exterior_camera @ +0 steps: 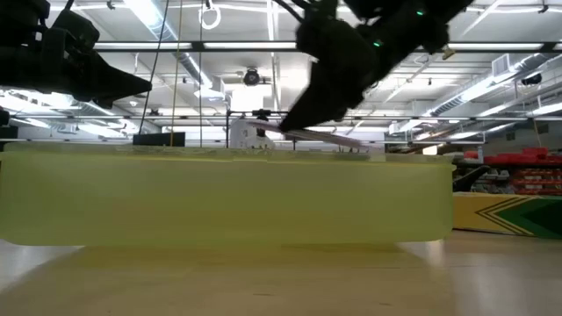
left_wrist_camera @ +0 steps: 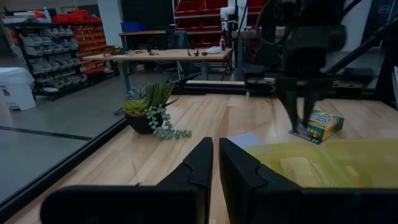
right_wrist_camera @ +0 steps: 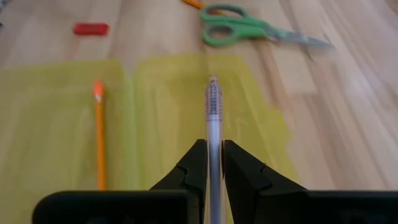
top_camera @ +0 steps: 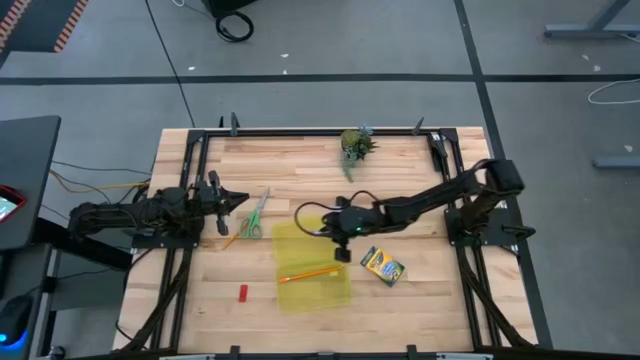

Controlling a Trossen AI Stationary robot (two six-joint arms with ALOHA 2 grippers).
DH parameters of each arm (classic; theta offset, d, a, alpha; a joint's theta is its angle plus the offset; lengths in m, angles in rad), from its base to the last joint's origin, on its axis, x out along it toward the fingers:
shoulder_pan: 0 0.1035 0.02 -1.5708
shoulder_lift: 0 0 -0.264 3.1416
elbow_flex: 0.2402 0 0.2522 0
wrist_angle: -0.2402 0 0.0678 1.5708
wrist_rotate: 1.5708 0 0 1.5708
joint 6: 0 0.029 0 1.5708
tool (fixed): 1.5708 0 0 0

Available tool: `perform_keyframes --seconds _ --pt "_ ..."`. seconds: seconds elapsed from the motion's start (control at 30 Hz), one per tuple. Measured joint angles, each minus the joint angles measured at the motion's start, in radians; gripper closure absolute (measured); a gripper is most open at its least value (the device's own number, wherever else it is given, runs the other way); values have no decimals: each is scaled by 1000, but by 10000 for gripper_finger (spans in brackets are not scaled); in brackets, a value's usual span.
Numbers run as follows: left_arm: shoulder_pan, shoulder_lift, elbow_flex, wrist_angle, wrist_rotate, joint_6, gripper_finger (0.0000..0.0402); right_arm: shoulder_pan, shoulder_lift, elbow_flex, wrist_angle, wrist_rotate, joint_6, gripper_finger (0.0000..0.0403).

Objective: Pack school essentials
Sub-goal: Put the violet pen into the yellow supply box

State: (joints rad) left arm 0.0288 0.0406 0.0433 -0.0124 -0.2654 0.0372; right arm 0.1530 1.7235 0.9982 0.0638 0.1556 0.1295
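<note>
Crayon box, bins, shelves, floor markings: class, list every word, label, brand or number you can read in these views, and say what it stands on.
None can be read.
Crayon box: has printing on its green and yellow face, too small and blurred to read.
Red bins on the shelving behind: no legible labels.

Light butcher-block table (top_camera: 420,300) with school supplies spread on it.
Lying directly on the wood: a translucent yellow case (top_camera: 312,270), green-handled scissors (top_camera: 253,216) with an orange pencil (top_camera: 234,238) just beside, a small red block (top_camera: 242,292), a crayon box (top_camera: 382,266), and a potted plant (top_camera: 355,146).
</note>
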Motion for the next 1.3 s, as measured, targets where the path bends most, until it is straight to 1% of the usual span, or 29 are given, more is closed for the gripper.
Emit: perform_keyframes --seconds 0.1,0.27,0.53,0.7,0.87,1.03,1.2,1.3 --pt "0 0 0 -1 0 0 373 5 58 87 -16 -24 -6 356" --pt "0 0 0 -1 0 0 378 20 139 214 -22 -33 -6 356" --pt "0 0 0 -1 0 0 369 72 245 355 -92 -34 24 356" --pt "0 0 0 0 0 0 366 112 277 413 -139 -35 40 356" --pt "0 0 0 -1 0 0 373 153 278 417 -145 -38 55 356" --pt "0 0 0 0 0 0 375 186 278 383 -145 -38 44 356" --pt "0 0 0 -1 0 0 367 191 278 331 -141 -29 24 356" --pt "0 0 0 -1 0 0 366 188 278 300 -97 -26 11 356"
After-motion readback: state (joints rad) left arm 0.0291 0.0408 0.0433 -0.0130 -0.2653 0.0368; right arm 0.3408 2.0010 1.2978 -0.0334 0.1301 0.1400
